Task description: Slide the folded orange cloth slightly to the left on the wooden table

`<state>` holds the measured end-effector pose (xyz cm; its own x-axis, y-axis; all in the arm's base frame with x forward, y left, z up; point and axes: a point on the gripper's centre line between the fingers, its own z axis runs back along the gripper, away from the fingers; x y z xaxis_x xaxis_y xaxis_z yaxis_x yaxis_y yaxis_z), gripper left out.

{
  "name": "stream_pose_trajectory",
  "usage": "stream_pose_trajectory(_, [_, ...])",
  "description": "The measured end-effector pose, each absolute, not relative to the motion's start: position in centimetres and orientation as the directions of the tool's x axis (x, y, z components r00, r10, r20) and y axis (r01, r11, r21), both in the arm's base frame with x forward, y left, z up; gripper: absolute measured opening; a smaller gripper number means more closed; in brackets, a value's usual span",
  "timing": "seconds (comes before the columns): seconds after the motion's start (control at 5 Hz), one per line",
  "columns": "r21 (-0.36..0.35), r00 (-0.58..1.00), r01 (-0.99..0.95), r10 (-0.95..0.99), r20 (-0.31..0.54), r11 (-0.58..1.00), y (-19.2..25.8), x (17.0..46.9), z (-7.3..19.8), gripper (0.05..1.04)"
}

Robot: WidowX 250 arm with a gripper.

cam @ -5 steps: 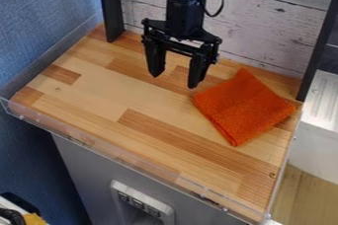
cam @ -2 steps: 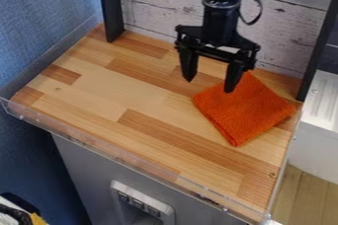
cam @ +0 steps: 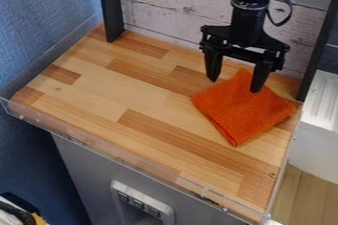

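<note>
Orange cloth (cam: 241,114) nr. & below pincer (cam: 233,86)

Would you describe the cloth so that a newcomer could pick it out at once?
On the wooden table, look to the picture's right, before the plank wall. The folded cloth lies there, roughly square, near the open gripper. Its solid orange sets it apart from the brown wood and the black gripper.

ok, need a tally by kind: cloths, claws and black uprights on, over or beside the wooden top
Orange cloth: 1
Black claw: 1
Black uprights: 2 (one near the blue wall, one at the opposite side)
Total: 4
</note>
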<state>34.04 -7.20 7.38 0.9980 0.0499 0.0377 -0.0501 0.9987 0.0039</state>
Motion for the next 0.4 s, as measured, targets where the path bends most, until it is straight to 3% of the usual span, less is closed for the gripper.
stream_pose_trajectory(0.2, [0.005, 0.998, -0.06, 0.06, 0.035, 0.998, -7.85, 34.8, 6.97, 0.969])
stream_pose_trajectory(0.4, [0.007, 0.998, -0.062, 0.062, 0.029, 0.998, -8.65, 35.51, 6.57, 0.697])
